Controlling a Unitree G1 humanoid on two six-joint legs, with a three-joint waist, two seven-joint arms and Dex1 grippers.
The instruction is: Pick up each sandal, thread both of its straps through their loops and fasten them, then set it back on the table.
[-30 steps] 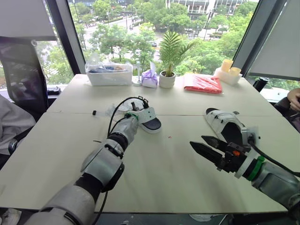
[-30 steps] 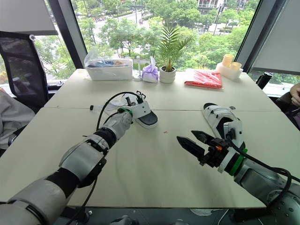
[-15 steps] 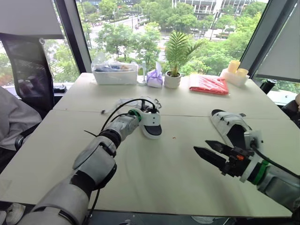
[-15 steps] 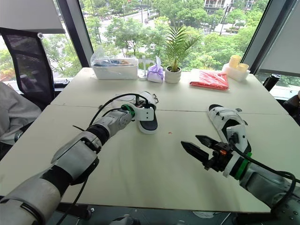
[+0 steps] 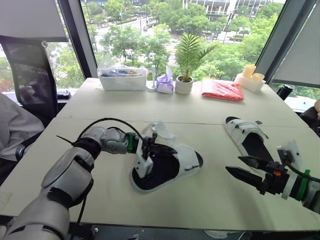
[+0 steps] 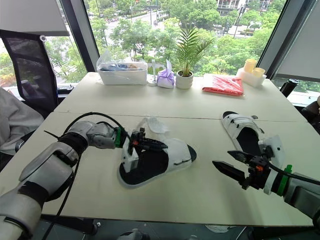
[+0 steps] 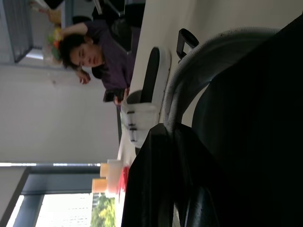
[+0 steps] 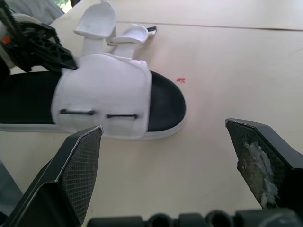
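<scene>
Window wall behind, pale table (image 5: 200, 200) in front. The near sandal (image 5: 175, 160) lies at the table's front middle, toe toward my right side. The second sandal (image 5: 247, 135) sits well apart, further right.

My left gripper (image 5: 159, 149) looks clamped on the rear edge of the near sandal's white upper. My right gripper (image 5: 234, 164) hovers beside the toe, jaws wide apart and holding nothing.

Risks:
- The hold is on one edge only, so a lift may let the sandal swing or slip out.
- Both straps (image 8: 102, 19) stand loose and unthreaded and could snag.
- A careless approach from the right could shove the toe away.

View notes:
- Right wrist view shows two dark slots in the white upper (image 8: 102, 97) and a red fleck (image 8: 180, 80) on the table. The head views do not show these as clearly.
- Left wrist view shows a seated person (image 7: 94, 52) beyond the second sandal.
- I cannot tell whether the sole is fully down.
</scene>
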